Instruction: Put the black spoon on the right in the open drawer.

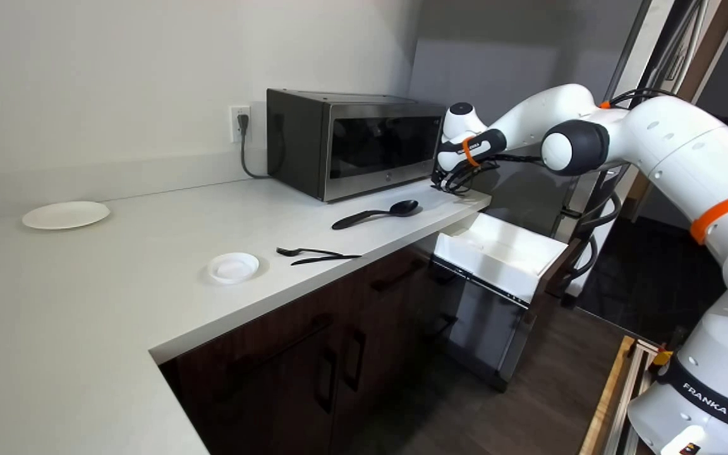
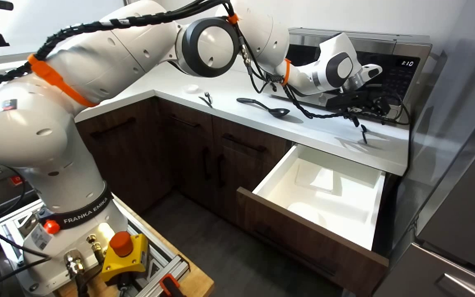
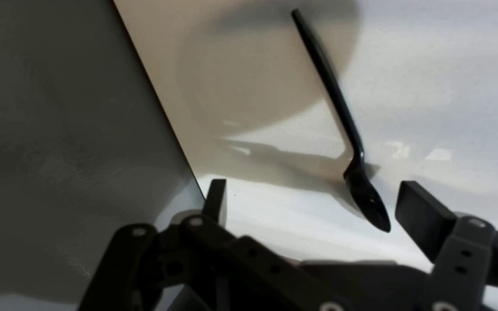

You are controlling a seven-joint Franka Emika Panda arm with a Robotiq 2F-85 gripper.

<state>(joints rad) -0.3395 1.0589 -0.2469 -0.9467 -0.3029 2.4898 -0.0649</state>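
Observation:
A long black spoon with a broad bowl lies on the counter before the microwave in both exterior views (image 1: 364, 218) (image 2: 262, 106). A separate slim black spoon (image 3: 339, 106) with a narrow bowl lies farther right, near the grey side panel; it also seems to show in an exterior view (image 2: 364, 135). My gripper (image 3: 314, 203) is open and empty above the counter's right end (image 1: 443, 184) (image 2: 365, 117). The slim spoon's bowl lies between the fingertips' lines, nearer the right finger; its handle points away. The open drawer (image 1: 487, 265) (image 2: 270, 185), pale inside, is pulled out below.
The microwave (image 1: 389, 145) stands behind the gripper. The grey panel (image 3: 67, 129) rises beside the left finger. A black fork (image 1: 288, 251) and knife (image 1: 323, 259), a small white dish (image 1: 233, 268) and a white plate (image 1: 66, 215) lie farther left. Pale items (image 2: 305, 212) are in the drawer.

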